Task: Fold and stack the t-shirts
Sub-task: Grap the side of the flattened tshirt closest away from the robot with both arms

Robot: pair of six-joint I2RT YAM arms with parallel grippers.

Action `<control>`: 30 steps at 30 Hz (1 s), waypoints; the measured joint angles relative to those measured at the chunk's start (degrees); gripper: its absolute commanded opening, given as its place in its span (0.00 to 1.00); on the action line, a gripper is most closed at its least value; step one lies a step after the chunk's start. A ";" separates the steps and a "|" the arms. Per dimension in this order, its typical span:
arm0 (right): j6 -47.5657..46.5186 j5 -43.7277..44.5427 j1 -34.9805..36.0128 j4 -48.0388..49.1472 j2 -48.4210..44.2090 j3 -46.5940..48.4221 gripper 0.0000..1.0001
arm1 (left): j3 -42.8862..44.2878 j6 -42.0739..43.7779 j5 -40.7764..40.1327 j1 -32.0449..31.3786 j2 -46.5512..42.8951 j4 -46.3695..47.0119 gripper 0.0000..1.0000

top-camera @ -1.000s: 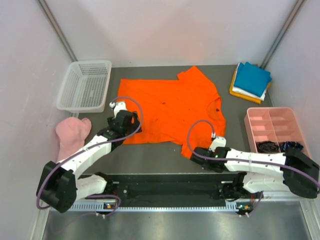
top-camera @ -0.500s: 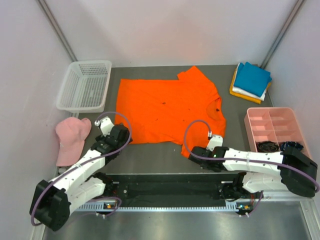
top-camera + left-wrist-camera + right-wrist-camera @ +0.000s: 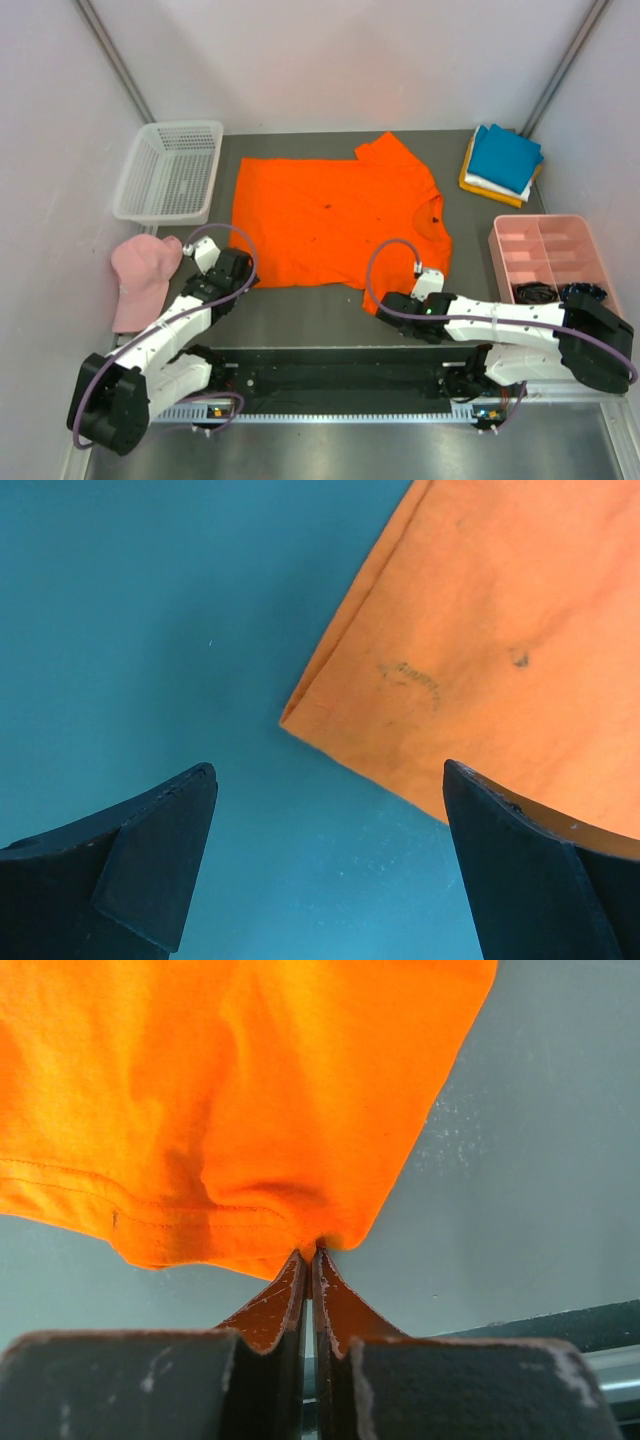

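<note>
Orange t-shirt [image 3: 335, 220] is seen from above spread flat on the table [image 3: 300, 305], its first fold judged pending. Left wrist: left gripper [image 3: 330, 850] is shown wide open, empty, a hem corner ahead to be gripped next. Right wrist: right gripper [image 3: 312, 1260] is clamped on the near edge.

There are four t-shirts: one orange t-shirt [image 3: 335, 215] lying open and three folded ones in a pile, one teal t-shirt [image 3: 505, 155], one white t-shirt [image 3: 488, 184] and one amber t-shirt [image 3: 466, 176]. There is one white basket [image 3: 183, 127], one pink cap [image 3: 140, 275] and one pink tray [image 3: 540, 220], and in the tray lie some small dark things [image 3: 540, 293], too small to count. The robot arms are two, one left arm [image 3: 160, 330] and one right arm [image 3: 500, 320]
</note>
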 measured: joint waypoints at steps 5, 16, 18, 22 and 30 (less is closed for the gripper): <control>0.02 0.00 0.00 0.35 0.07 0.00 0.00 | -0.76 -0.39 2.05 1.53 0.61 1.03 0.86; 0.02 0.00 0.00 0.46 0.11 0.00 0.00 | -1.81 -1.11 5.05 5.11 2.32 2.93 0.56; 0.02 0.00 0.00 0.48 0.11 0.00 0.00 | -1.79 -1.22 4.98 5.51 2.36 2.91 0.52; 0.02 0.00 0.00 0.50 0.11 -0.02 0.00 | -1.73 -1.16 4.90 5.81 2.49 2.91 0.50; 0.04 0.00 0.00 0.55 0.11 -0.04 0.00 | -1.57 -1.16 4.50 6.56 3.78 2.91 0.49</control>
